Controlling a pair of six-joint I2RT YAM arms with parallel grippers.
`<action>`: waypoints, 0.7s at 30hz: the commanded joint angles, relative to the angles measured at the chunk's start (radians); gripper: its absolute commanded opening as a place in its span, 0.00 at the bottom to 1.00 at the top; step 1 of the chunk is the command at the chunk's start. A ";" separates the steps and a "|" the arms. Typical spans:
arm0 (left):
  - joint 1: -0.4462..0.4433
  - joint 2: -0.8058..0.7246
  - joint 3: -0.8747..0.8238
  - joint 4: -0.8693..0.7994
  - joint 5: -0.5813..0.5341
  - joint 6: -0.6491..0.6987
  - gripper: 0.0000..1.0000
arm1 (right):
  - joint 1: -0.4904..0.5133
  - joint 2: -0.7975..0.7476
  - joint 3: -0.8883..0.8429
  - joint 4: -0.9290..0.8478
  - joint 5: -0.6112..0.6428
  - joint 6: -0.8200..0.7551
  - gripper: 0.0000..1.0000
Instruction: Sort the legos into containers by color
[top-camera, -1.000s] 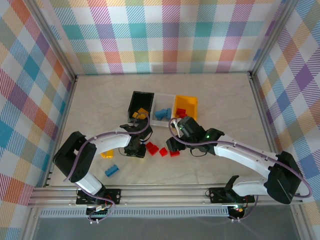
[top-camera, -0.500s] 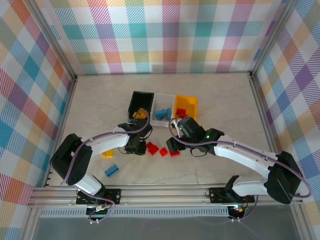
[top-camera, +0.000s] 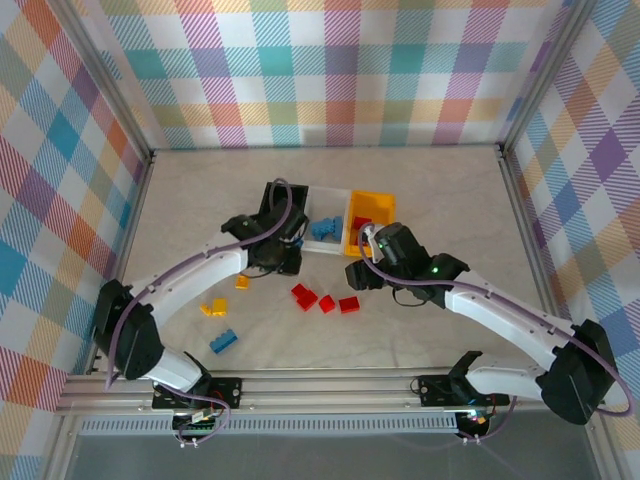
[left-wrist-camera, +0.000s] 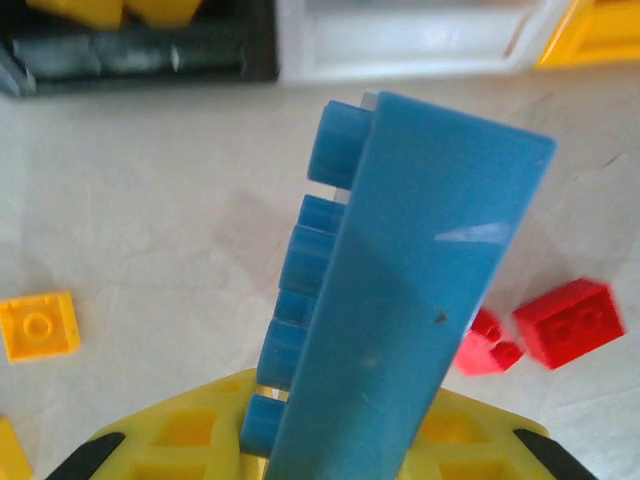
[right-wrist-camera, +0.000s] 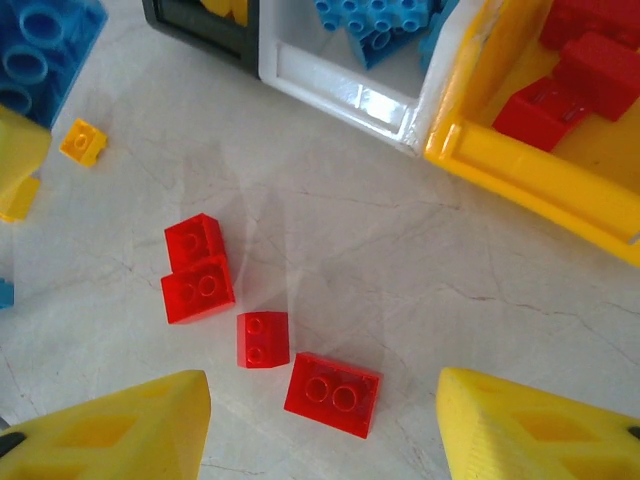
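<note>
Four red bricks (right-wrist-camera: 263, 339) lie on the table in front of the white bin (right-wrist-camera: 340, 95), well below my right gripper's (right-wrist-camera: 322, 410) spread fingers; from above, two of them blur into one. My left gripper (top-camera: 280, 256), just left of the white bin's near end, pinches a blue brick (left-wrist-camera: 400, 300), which its wrist camera shows standing on end, studs leftward. The right wrist camera sees blue bricks (right-wrist-camera: 385, 25) inside the white bin and red ones (right-wrist-camera: 590, 60) in the yellow bin (right-wrist-camera: 520, 170) just right of it.

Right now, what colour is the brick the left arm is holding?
Blue. The brick shows best in the left wrist view, clamped in the left gripper.
</note>
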 joint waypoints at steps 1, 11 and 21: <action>-0.004 0.128 0.142 -0.044 -0.018 0.071 0.27 | -0.009 -0.032 -0.014 -0.023 -0.018 -0.015 0.61; 0.052 0.565 0.675 -0.139 0.008 0.146 0.27 | -0.025 -0.100 -0.030 -0.060 -0.011 -0.013 0.61; 0.089 0.738 0.882 -0.208 0.020 0.139 0.28 | -0.072 -0.170 -0.058 -0.089 -0.020 -0.023 0.62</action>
